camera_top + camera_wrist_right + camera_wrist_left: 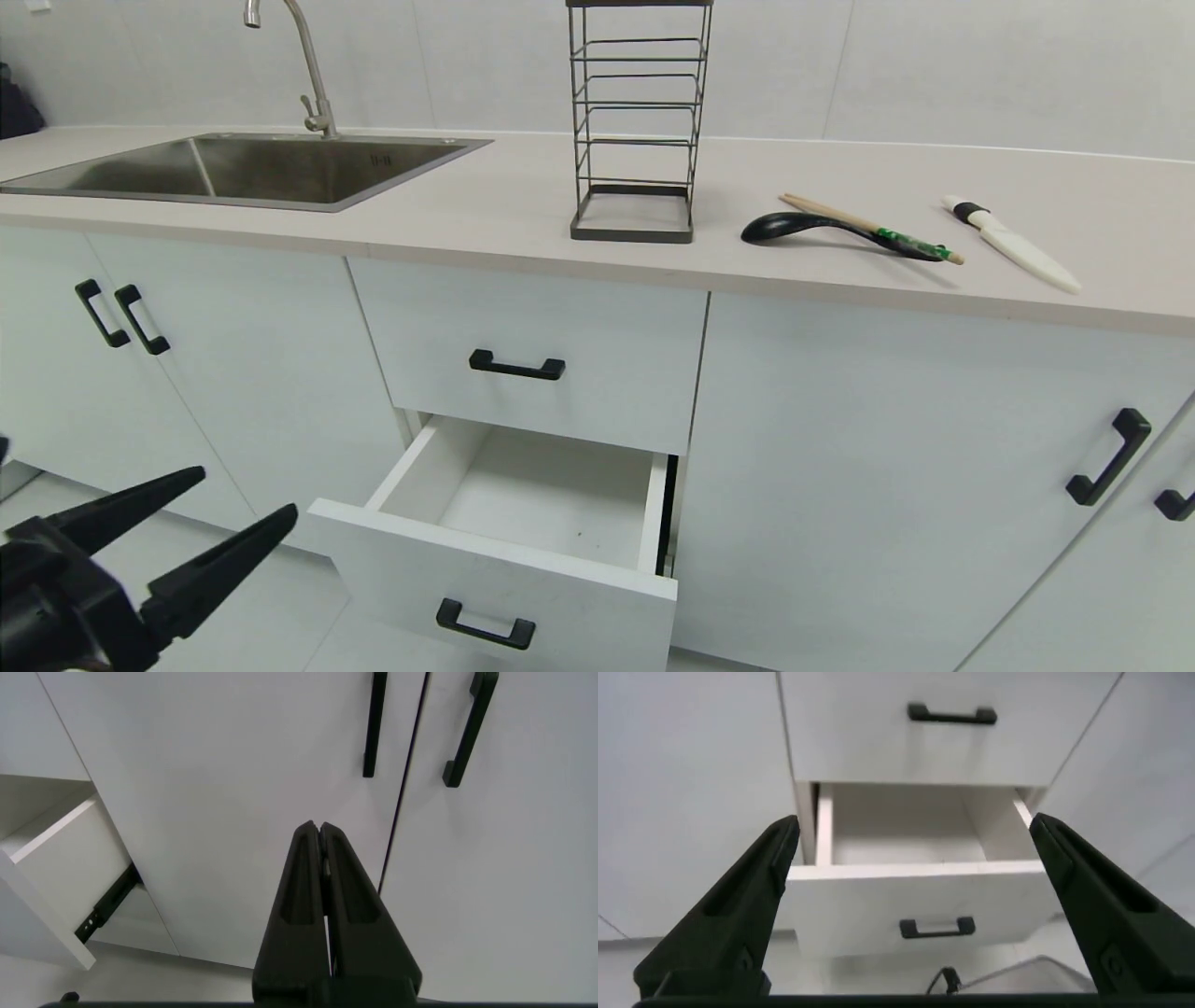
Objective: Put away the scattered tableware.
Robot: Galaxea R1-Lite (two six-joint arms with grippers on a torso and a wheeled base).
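1. Tableware sits on the countertop [523, 210], right of the wire rack [638, 121]: black spoon [780, 227], chopsticks [826, 212], white knife [1013, 245].
2. Chopsticks lie along the spoon's handle, touching or overlapping it. Knife is further right, apart from both.
3. Lower drawer [523, 583] is pulled out under the closed upper drawer [532, 341], below the rack; its inside is bare white.
4. Left gripper [247, 491]: fingers spread wide, nothing between them, low and left of the open drawer, facing its front.
5. Right gripper [320, 826]: fingers pressed together, holding nothing, close to the cabinet doors [234, 784] beside the drawer.
6. Sink [401, 177] and faucet [303, 61] are at the counter's left end, well apart from the tableware.
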